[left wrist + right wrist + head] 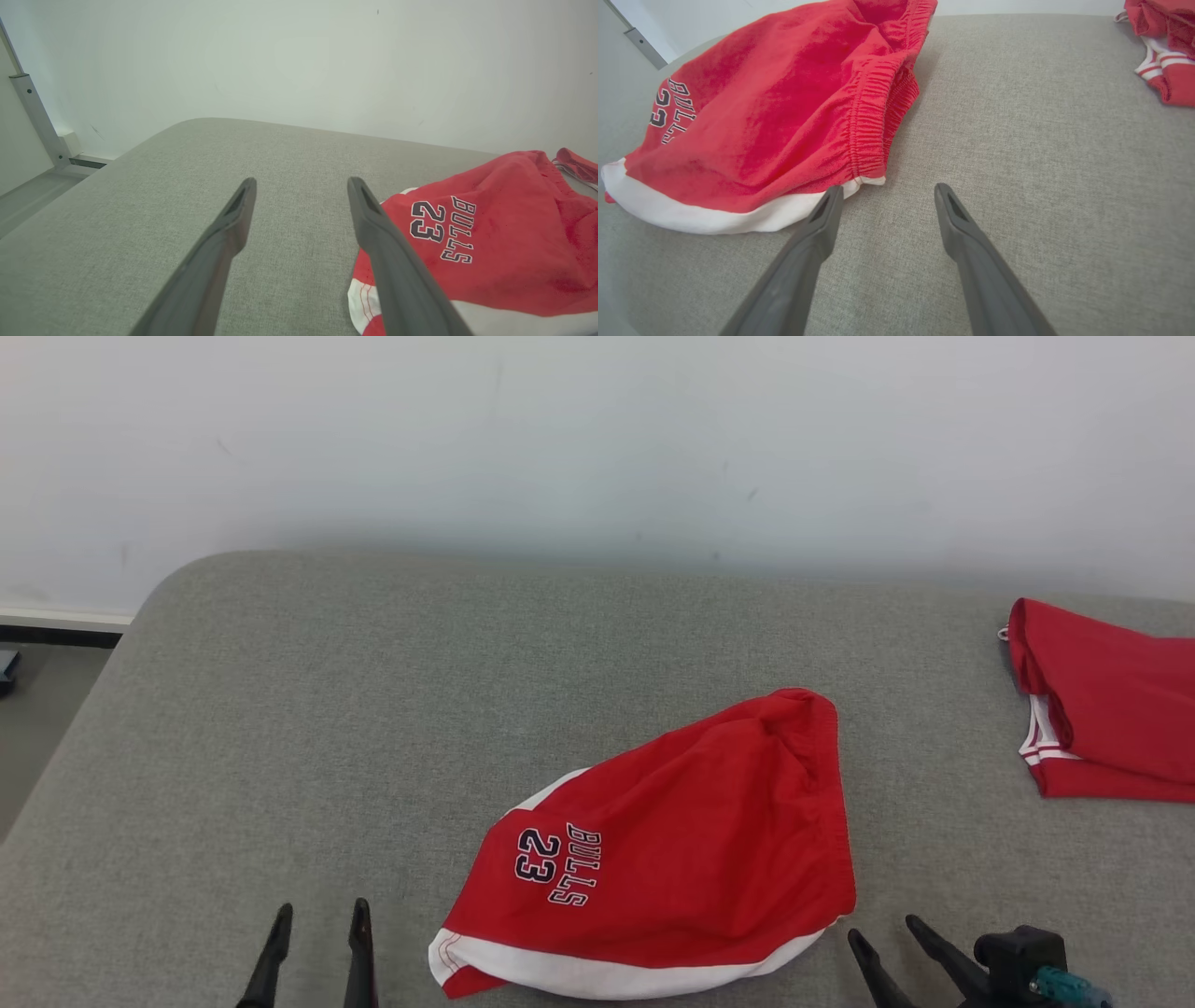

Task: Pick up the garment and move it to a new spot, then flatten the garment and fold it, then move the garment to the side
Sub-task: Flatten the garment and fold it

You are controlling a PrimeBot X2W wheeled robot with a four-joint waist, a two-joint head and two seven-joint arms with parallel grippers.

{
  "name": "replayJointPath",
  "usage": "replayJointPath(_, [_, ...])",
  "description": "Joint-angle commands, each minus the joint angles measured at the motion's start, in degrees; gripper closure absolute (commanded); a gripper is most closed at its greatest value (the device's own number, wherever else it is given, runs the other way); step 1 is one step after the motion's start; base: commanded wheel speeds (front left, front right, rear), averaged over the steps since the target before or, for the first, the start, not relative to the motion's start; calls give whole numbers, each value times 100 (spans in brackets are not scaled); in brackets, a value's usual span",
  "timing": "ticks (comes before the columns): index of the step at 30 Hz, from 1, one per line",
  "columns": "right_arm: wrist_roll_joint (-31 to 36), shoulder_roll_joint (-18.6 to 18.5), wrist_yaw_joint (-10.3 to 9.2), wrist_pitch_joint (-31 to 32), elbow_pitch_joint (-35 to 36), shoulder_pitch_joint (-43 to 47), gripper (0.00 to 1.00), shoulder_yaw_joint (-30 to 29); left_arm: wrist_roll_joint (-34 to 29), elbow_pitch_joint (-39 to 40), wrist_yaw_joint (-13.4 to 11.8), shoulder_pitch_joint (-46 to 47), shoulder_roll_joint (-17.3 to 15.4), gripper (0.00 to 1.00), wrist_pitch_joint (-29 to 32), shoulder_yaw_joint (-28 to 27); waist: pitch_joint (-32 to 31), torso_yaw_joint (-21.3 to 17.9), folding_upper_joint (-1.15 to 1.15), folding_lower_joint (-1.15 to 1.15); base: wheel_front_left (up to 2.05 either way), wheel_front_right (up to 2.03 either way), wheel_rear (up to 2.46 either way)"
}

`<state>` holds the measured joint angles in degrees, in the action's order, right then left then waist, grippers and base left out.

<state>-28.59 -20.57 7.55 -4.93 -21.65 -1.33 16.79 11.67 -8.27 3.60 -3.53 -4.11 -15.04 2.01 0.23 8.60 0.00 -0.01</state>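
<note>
Crumpled red shorts (672,840), untouched.
Both left gripper (322,907) and right gripper (880,927) gape empty; pinch waistband (871,130) corners, lift evenly.

L tool (302,183) wide open, empty, above grey fabric worktop (140,210). Red shorts (504,242) w/ "BULLS 23" print & white hem lie crumpled just right of it; contact w/ right finger unclear. 2nd red garment (577,164) far right.
</note>
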Motion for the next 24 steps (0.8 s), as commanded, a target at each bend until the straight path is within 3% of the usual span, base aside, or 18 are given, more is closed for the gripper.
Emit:
replayJointPath(1, [270,-130,-17,172,243,61,0,-60,21,-190,101,-3,-60,0,1,94,26,-18,0,1,0,0,0])
replayJointPath(9, [557,-216,-17,586,660,-43,0,81,263,-1092,344,318,-155,0,176,611,156,-86,0,1,0,0,0])
replayJointPath(24, [533,-673,-17,707,520,-647,0,1022,1207,-2753,388,1280,-324,0,8,1433,495,-195,0,1,0,0,0])
